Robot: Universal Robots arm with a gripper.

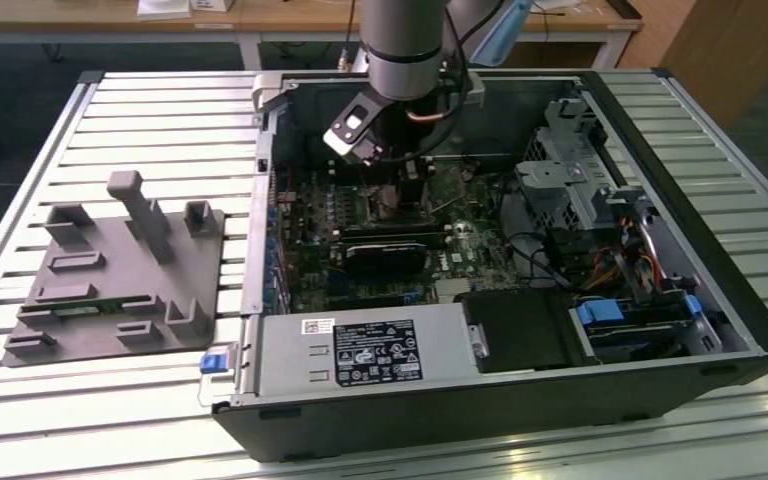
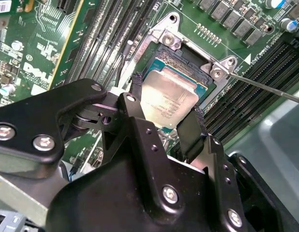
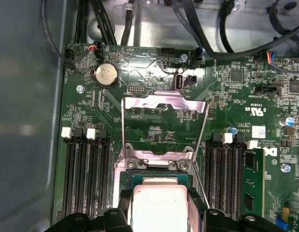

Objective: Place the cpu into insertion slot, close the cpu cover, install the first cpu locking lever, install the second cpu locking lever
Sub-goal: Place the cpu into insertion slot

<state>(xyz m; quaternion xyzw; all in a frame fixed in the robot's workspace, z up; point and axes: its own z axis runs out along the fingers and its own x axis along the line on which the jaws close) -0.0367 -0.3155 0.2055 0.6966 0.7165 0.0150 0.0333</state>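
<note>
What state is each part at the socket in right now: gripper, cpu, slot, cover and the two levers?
gripper, shut on the cpu by two opposite edges
cpu, held flat at the insertion slot; cannot tell if fully seated
insertion slot, uncovered, cpu lined up in its frame
cpu cover, open, swung up off the socket
locking lever, unlatched, sticking out free
other locking lever, unlatched

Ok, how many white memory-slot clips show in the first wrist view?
4 white clips: two beside one edge of the raised cpu cover, two beside the opposite edge. Others may be hidden at the slots' other ends.
</note>
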